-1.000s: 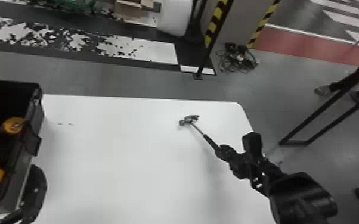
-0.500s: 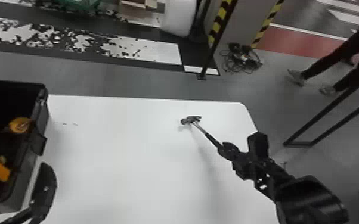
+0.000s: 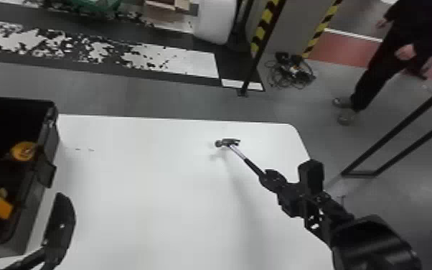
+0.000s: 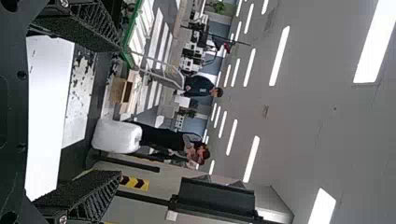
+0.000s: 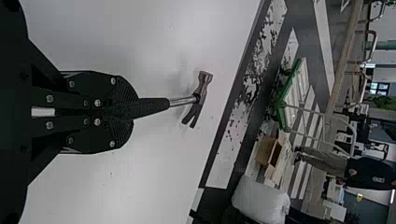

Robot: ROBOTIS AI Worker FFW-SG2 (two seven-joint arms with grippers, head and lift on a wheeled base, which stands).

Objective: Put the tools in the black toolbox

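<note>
Head view has the claw hammer (image 3: 238,152) out over the white table (image 3: 136,201), its head near the far edge and over toward the far right corner. The right gripper (image 5: 133,110) is clamped on the end of the dark handle, and the right wrist view backs that up: fingers closed round the grip, steel head sticking out front. Holding it by the tail end like that leaves the heavy head free to lead into a box, though I'd guess it could twist or droop if it gets bumped. Judging by the shadow, it's lifted a bit off the top. The left gripper (image 4: 120,109) has its fingers spread with nothing between them, parked beside the toolbox, maybe to keep out of the way or steady the box. The black toolbox (image 3: 45,143) sits at the table's left side, by the far edge, open on top so stuff can go straight in. Inside there's a round yellow tape measure (image 3: 23,150) by the right wall, plus a yellow-orange tool (image 3: 2,208) nearer the robot, can't tell what kind. Looks like the hammer's next; it needs carrying left and turning to clear the rim.
</note>
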